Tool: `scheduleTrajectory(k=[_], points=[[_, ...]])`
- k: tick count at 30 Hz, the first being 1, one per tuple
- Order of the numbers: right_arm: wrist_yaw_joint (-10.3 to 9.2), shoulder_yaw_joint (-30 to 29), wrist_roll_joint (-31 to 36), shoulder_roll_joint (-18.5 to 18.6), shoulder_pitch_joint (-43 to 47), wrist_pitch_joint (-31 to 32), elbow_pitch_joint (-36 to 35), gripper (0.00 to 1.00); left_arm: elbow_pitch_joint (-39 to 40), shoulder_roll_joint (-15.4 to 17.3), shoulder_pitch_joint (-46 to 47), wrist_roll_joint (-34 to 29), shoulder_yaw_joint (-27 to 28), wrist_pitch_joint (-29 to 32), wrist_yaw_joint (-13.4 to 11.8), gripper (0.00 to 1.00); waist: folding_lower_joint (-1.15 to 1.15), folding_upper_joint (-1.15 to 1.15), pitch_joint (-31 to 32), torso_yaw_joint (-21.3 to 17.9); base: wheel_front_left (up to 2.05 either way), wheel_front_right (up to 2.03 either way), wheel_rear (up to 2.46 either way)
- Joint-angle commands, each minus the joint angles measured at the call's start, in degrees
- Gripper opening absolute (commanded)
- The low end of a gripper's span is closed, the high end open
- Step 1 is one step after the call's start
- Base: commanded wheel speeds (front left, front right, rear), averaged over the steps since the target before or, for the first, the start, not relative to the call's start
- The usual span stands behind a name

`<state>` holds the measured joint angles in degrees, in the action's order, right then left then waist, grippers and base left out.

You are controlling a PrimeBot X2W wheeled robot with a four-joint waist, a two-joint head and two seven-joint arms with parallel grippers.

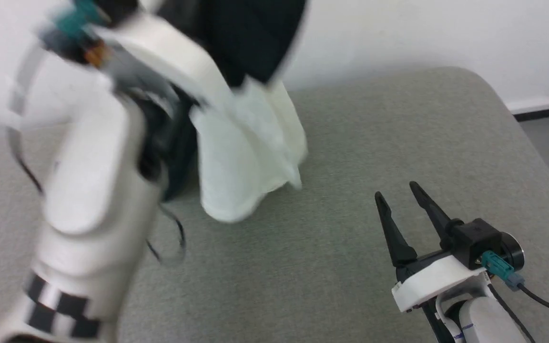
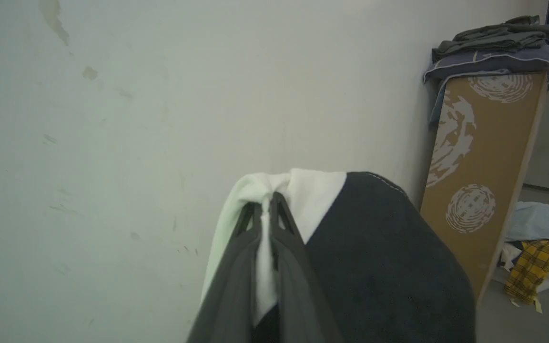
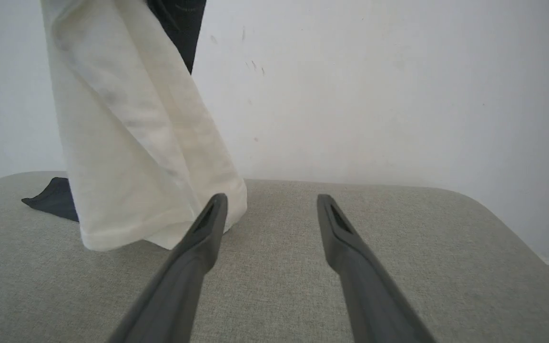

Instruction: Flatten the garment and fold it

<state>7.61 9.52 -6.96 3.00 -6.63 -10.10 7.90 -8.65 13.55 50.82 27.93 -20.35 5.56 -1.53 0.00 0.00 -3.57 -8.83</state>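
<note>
While the left gripper [image 2: 266, 202] is clamped tight on a fold of white cloth, the garment [image 1: 250, 157] hangs below it in a loose column: black sleeve fabric draped beside the fingers [image 2: 298, 247], white body falling in soft vertical folds to a hemmed edge. That edge reaches the grey padded surface [image 1: 398, 119] ahead and left of the right gripper [image 1: 396, 190], whose jaws stand wide apart and empty, and a black corner lies flat behind it.

Garment [image 1: 250, 157]: soft matt cloth.
Tabletop [image 1: 331, 267]: grey woven fabric, matt, finely rough.
Right gripper [image 1: 395, 189]: smooth matt dark plastic.
</note>
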Motion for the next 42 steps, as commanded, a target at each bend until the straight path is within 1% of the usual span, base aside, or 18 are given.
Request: scheduleTrajectory(k=[1, 5, 9, 13, 14, 15, 16, 18, 20, 22, 24, 26, 29, 31, 34, 36, 39, 42], points=[[-0.12, 0.0, -0.2, -0.1, 0.5, 0.1, -0.2, 1.0, -0.8, -1.0, -3.1, 1.0, -0.7, 0.4, 0.0, 0.0, 0.0, 0.0, -0.3, -1.8, 0.0, 0.0, 0.0], [-0.12, 0.2, -0.2, -0.1, 0.7, 0.2, -0.1, 1.0, -5.5, -3.4, -12.1, 3.6, -3.6, 3.2, -0.5, 0.0, 0.0, 0.0, -0.5, -2.6, 0.0, 0.0, 0.0], [-0.12, 0.3, -0.2, -0.1, 0.8, 0.4, -0.2, 1.0, -13.1, -4.7, -20.1, 4.8, -7.9, 8.5, -0.6, 0.0, 0.0, 0.0, -0.5, -2.9, 0.0, 0.0, 0.0], [-0.12, 0.2, 0.2, -0.1, 1.0, 0.8, -0.4, 1.0, -19.5, -6.0, -25.4, 5.8, -11.5, 13.5, -0.3, 0.0, 0.0, 0.0, -0.4, -2.4, 0.0, 0.0, 0.0], [-0.12, 0.2, 0.2, -0.1, 1.1, 1.0, -0.5, 1.0, -20.4, -6.3, -26.1, 5.9, -12.0, 14.0, -0.3, 0.07, 0.0, 0.0, -0.4, -2.2, 0.0, 0.0, 0.0], [-0.12, 0.2, 0.3, -0.1, 1.1, 1.1, -0.6, 1.0, -21.0, -6.5, -26.7, 5.9, -12.5, 14.1, -0.3, 0.76, 0.0, 0.0, -0.4, -1.8, 0.0, 0.0, 0.0], [-0.12, 0.1, 0.4, -0.1, 1.2, 1.2, -0.7, 1.0, -21.3, -6.9, -27.2, 6.2, -12.6, 13.9, -0.4, 1.0, 0.0, 0.0, -0.4, -1.5, 0.0, 0.0, 0.0], [-0.12, 0.1, 0.5, -0.1, 1.3, 1.5, -0.9, 1.0, -21.0, -7.5, -28.1, 7.3, -12.3, 12.8, 0.1, 1.0, 0.0, 0.0, -0.3, -0.6, 0.0, 0.0, 0.0], [-0.12, 0.0, 0.6, -0.1, 1.5, 1.8, -1.1, 1.0, -19.7, -7.8, -28.6, 7.5, -11.6, 9.9, 0.3, 1.0, 0.0, 0.0, -0.4, 0.3, 0.0, 0.0, 0.0], [-0.12, -0.2, 0.6, -0.1, 1.6, 2.1, -1.5, 1.0, -17.5, -7.7, -29.0, 7.7, -10.3, 5.2, 0.7, 1.0, 0.0, 0.0, -0.5, 1.2, 0.0, 0.0, 0.0], [-0.12, -0.4, 0.7, -0.1, 1.8, 2.2, -1.8, 1.0, -14.6, -7.4, -29.8, 7.4, -8.4, -0.8, 0.6, 1.0, 0.0, 0.0, -0.5, 2.1, 0.0, 0.0, 0.0], [-0.12, -0.6, 0.8, -0.1, 2.0, 2.5, -2.1, 1.0, -11.7, -6.1, -30.7, 5.8, -7.0, -6.9, -0.1, 1.0, 0.0, 0.0, -0.5, 3.1, 0.0, 0.0, 0.0], [-0.12, -1.1, 1.0, -0.1, 2.2, 2.8, -2.4, 1.0, -8.3, -4.1, -32.8, 3.3, -4.4, -15.3, -2.4, 1.0, 0.0, 0.0, -0.5, 4.7, 0.0, 0.0, 0.0], [-0.12, -1.4, 1.2, -0.1, 2.3, 3.2, -2.6, 1.0, -6.4, -2.9, -34.5, 1.9, -2.6, -18.6, -3.9, 1.0, 0.0, 0.0, -0.5, 5.8, 0.0, 0.0, 0.0], [-0.12, -2.0, 1.1, -0.1, 2.3, 4.4, -2.7, 1.0, -3.2, -1.5, -37.4, -1.0, 0.5, -20.3, -6.1, 1.0, 0.0, 0.0, -0.8, 7.5, 0.0, 0.0, 0.0], [-0.12, -2.5, 0.6, -0.1, 2.5, 6.1, -2.4, 1.0, -0.3, -1.4, -39.4, -2.9, 3.4, -20.5, -7.0, 1.0, 0.0, 0.0, -1.1, 8.6, 0.0, 0.0, 0.0], [-0.12, -2.1, 0.3, -0.1, 2.8, 10.2, -1.5, 1.0, 4.6, -2.5, -43.5, -6.3, 7.9, -20.5, -7.9, 1.0, 0.0, 0.0, -1.6, 10.4, 0.0, 0.0, 0.0], [-0.12, -0.5, 0.1, -0.1, 3.1, 14.3, -1.3, 1.0, 8.3, -4.7, -47.1, -8.6, 11.8, -20.5, -7.6, 1.0, 0.0, 0.0, -2.3, 12.2, 0.0, 0.0, 0.0]])
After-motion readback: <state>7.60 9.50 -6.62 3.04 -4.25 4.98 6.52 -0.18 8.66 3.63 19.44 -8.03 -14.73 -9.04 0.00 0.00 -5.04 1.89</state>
